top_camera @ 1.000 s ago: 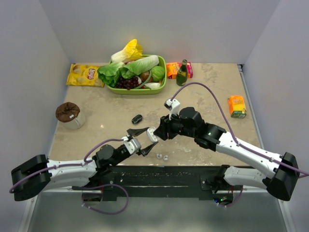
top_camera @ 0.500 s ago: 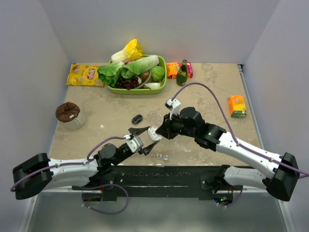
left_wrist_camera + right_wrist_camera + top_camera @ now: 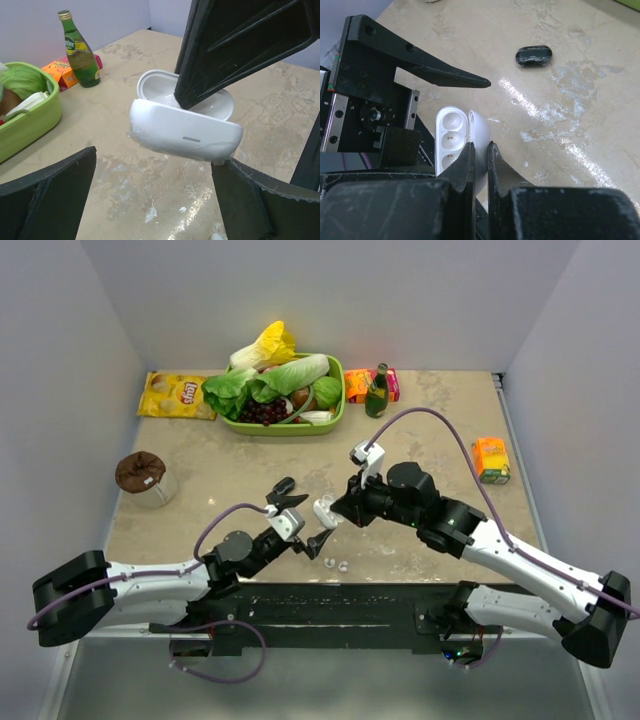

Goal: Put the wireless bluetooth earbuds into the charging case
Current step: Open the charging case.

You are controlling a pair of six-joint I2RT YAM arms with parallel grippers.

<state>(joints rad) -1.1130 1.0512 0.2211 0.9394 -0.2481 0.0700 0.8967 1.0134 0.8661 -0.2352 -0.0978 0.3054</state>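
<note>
From above, we are pinching the open white charging case [image 3: 325, 512] in our right gripper [image 3: 338, 511], near two whitish earbuds [image 3: 343, 565] lying on the table [image 3: 220, 480]. Left wrist: our left gripper [image 3: 152, 165] is gaping empty before the case. Right wrist: our fingers [image 3: 466, 162] are clamping its shell.

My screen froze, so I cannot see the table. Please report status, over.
Left gripper open, flanking the white case. Right gripper shut on it, lid open, wells empty. Two whitish earbuds loose on table, near edge. Black case aside, not blocking.
</note>
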